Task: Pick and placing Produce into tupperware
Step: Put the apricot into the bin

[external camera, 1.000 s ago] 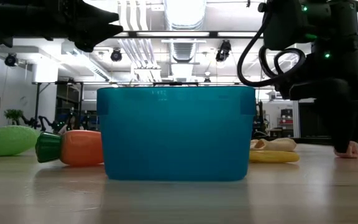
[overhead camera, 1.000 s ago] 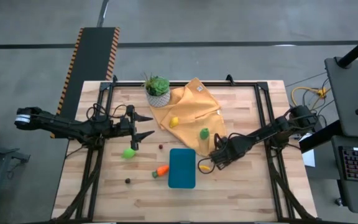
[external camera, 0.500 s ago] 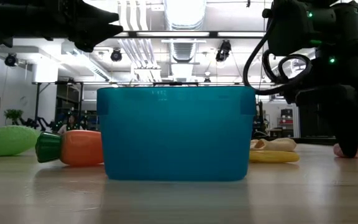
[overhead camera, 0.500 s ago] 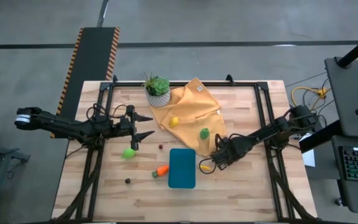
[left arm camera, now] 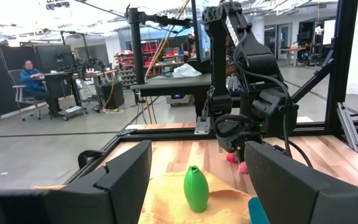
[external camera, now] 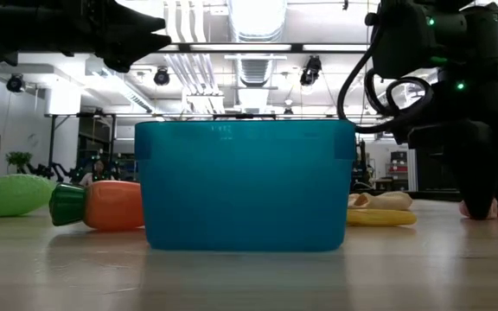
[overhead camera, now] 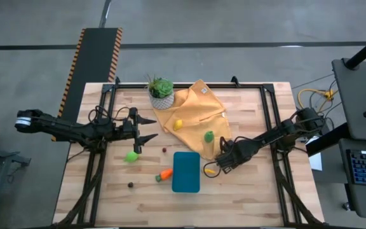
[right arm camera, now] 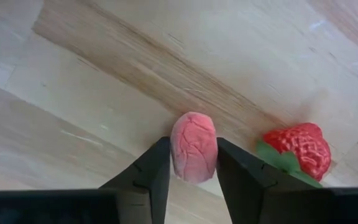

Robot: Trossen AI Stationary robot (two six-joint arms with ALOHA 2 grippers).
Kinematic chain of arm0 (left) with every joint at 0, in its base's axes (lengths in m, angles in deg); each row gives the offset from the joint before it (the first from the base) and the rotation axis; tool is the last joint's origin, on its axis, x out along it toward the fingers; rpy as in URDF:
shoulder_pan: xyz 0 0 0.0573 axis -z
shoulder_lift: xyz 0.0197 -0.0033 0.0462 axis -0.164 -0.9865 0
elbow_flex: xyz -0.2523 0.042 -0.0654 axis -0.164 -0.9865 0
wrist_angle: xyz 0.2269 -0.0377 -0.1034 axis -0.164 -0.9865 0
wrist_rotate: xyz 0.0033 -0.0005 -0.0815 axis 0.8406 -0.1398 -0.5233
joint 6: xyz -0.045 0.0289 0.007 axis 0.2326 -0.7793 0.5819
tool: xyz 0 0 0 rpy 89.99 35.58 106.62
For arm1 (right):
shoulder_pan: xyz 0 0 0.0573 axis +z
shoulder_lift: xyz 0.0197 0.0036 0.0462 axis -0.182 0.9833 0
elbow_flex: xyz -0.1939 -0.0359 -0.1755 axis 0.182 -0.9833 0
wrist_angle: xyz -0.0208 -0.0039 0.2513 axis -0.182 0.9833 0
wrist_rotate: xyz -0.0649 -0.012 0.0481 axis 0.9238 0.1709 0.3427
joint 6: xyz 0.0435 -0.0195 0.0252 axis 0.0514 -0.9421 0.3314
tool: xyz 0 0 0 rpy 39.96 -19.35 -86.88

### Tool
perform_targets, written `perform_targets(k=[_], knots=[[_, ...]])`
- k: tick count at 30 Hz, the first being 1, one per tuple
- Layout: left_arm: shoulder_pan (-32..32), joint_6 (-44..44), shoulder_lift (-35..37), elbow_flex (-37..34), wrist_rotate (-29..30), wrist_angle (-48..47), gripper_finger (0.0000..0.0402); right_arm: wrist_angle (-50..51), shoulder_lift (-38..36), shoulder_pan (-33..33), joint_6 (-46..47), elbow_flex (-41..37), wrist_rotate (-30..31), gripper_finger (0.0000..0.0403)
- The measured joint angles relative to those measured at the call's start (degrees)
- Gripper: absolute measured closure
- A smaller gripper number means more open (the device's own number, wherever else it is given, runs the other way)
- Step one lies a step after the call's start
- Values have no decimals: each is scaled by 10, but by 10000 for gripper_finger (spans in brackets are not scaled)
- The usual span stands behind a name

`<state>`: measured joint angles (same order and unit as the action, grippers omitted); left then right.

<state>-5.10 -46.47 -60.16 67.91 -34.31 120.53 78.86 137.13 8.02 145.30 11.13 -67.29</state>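
Right gripper (right arm camera: 193,163) low on the wooden bench (overhead camera: 246,197), fingers (right arm camera: 148,171) narrowed around a small pink toy fruit (right arm camera: 193,146); red toy strawberry (right arm camera: 297,149) just beside. Teal-blue rectangular plastic container (overhead camera: 186,172) nearby, orange toy carrot (overhead camera: 164,174) touching its side. Left gripper (overhead camera: 146,128) spread wide, holding nothing, above bare wood.

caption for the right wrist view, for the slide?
Right gripper closed on a pink toy piece on the wooden table, a strawberry lying beside it.

left gripper (overhead camera: 146,128): fingers spread, raised | right gripper (right arm camera: 194,163): fingers closed, lowered
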Motion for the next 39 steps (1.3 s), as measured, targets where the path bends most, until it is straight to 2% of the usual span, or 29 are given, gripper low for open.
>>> perform_targets(k=[11, 27, 29, 35, 39], knots=[[0, 0, 0, 0, 0, 0, 157, -10, -1, 0, -27, -3, -1, 339], [0, 0, 0, 0, 0, 1, 157, -10, -13, 0, -142, 29, 10, 342], [0, 0, 0, 0, 0, 1, 157, -10, -20, 0, -158, 39, 23, 342], [0, 0, 0, 0, 0, 1, 157, -21, -59, 0, -202, 56, 110, 342], [0, 0, 0, 0, 0, 1, 157, -74, -102, 0, -229, 39, 161, 342]])
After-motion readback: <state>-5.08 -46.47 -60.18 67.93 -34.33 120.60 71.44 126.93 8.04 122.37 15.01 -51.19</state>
